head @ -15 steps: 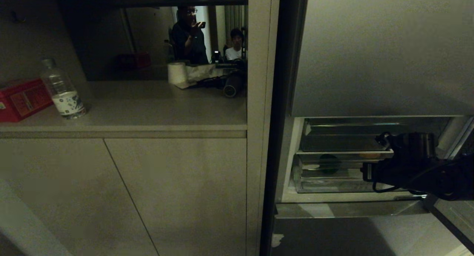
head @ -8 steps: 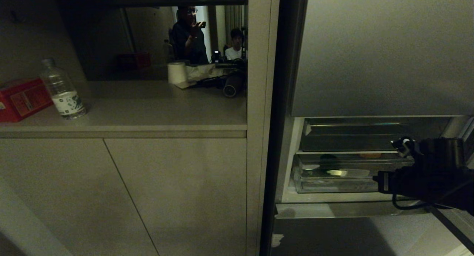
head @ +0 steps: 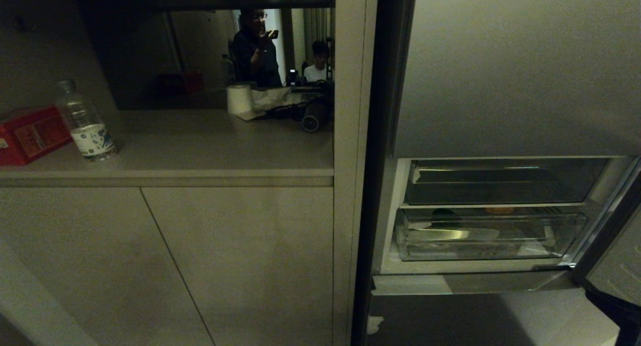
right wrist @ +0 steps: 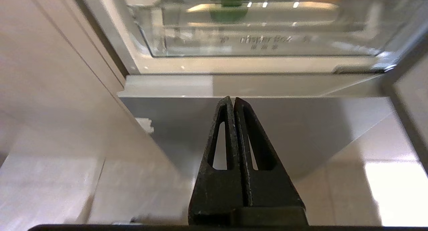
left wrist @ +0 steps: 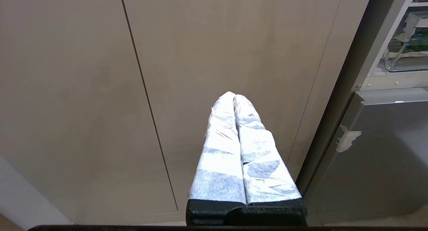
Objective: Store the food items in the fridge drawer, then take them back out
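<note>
Fridge drawer, the clear plastic one, sits pushed in under a darker tray-like drawer, its long axis running side to side and its tall transparent front lip facing you. Through the lip you can make out a green food item toward the left and an orange one further right, so storing looks done and taking out looks not yet begun. Your right gripper hangs below the drawer front, pointing at the steel panel beneath it, fingers pressed together and holding nothing. Your left gripper, fingers likewise together, faces the cabinet doors. Next, you likely need the right fingers moved away from the drawer.
</note>
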### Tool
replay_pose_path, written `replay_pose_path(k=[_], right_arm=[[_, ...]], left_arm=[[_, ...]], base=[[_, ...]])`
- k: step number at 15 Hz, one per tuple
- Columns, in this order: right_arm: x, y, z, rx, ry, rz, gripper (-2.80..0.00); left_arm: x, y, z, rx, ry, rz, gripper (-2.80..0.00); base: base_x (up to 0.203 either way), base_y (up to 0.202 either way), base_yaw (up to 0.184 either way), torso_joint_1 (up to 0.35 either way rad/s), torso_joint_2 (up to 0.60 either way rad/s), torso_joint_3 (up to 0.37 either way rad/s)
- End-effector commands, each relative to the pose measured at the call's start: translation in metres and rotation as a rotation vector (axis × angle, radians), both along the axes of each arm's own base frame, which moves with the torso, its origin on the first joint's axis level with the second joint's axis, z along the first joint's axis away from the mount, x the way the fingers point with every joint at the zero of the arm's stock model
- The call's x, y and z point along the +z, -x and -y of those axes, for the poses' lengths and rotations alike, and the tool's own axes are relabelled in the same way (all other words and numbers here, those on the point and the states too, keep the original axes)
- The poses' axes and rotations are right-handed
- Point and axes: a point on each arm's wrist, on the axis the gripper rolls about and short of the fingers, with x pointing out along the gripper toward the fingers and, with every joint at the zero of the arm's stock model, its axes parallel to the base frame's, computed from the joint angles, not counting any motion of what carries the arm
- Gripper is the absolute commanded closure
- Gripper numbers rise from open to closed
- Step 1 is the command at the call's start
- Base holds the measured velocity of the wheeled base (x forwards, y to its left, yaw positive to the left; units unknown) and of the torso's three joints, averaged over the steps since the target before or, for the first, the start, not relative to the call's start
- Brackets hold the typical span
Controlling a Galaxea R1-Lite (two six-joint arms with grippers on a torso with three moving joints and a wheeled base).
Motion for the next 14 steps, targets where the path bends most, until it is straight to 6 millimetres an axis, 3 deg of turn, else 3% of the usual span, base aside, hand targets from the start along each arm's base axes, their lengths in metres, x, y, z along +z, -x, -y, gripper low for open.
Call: replay_pose_path(k=[1,5,8,14], right_arm=[[-0.01,0.051,-0.005,0.016,0.035,0.193,0.0],[-0.039,0.087,-0.006,0.036,0.121,0.241,0.0],[-0.051,0.106,-0.005,0.013,0.139,0.376,0.0],[-0.055,0.107,-0.004,-0.044,0.056,0.361,0.0]], left_arm=[[0.0,0.0,0.0,0.0,0.0,-0.002,0.0],[0.0,0.0,0.0,0.0,0.0,-0.002,0.0],[0.0,0.0,0.0,0.0,0.002,-0.002,0.0],[0.0,0.0,0.0,0.0,0.0,-0.002,0.0]], base=[[0.0,0.0,0.0,0.0,0.0,0.0],[0.0,0.0,0.0,0.0,0.0,0.0],[0.0,0.0,0.0,0.0,0.0,0.0],[0.0,0.0,0.0,0.0,0.0,0.0]])
